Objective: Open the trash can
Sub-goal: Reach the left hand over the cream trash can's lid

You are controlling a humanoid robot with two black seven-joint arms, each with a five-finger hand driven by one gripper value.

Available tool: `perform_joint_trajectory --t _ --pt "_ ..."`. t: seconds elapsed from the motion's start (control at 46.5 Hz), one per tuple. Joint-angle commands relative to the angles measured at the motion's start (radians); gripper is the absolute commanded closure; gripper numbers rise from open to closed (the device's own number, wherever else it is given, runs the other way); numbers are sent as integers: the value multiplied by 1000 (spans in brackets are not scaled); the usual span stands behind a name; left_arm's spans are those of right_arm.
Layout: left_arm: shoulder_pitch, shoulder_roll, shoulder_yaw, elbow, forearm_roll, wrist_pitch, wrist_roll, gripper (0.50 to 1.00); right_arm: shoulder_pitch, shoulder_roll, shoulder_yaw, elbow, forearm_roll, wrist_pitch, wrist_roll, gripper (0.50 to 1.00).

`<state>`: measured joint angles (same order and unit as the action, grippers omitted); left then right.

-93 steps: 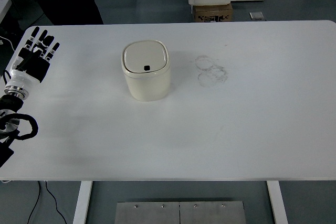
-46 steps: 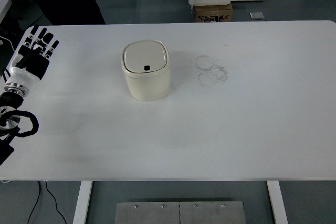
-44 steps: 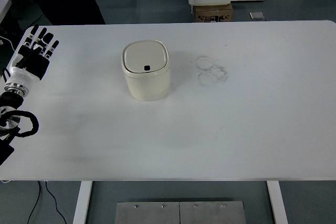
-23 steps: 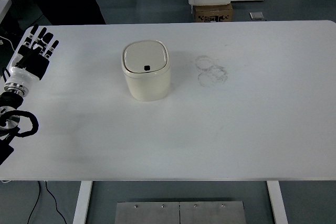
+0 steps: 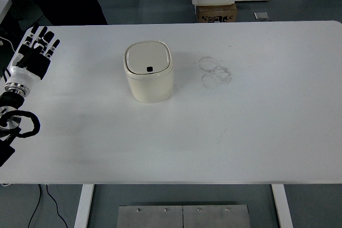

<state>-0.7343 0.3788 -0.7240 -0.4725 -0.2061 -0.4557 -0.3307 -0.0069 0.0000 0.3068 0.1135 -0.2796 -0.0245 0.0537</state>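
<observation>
left hand [image 5: 33, 52] hovers w/ fingers spread, well apart from trash can [image 5: 149, 72]; should press the dark lid button [image 5: 149, 69] squarely.

Left hand [image 5: 33, 53] flat, fingers spread.

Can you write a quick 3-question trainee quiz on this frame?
1. True or false: the bin has its lid shut.
2. Which robot hand is in view? A) left B) right C) both
3. Fill in: the left robot hand has its fingers ____ and holds nothing.

Key: 1 true; 2 A; 3 spread. The hand is at the table's left edge, well apart from the bin.
</observation>
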Motion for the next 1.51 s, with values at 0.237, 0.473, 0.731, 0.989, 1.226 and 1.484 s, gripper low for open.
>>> perform_joint_trajectory --t 0.237,0.473,0.731,0.989,1.226,1.484 --pt "-63 2 24 -1 11 2 7 500 1 0 0 0 0 0 0 509" --pt "-177 29 259 -89 8 54 7 500 1 0 0 0 0 0 0 509" --pt "-269 92 412 -248 11 103 7 500 1 0 0 0 0 0 0 509" --pt "-461 150 695 -391 14 97 7 500 1 0 0 0 0 0 0 509" --pt "-574 163 822 -472 114 88 15 500 -1 0 0 0 0 0 0 509" --pt "-681 163 871 -541 246 17 275 500 1 0 0 0 0 0 0 509"
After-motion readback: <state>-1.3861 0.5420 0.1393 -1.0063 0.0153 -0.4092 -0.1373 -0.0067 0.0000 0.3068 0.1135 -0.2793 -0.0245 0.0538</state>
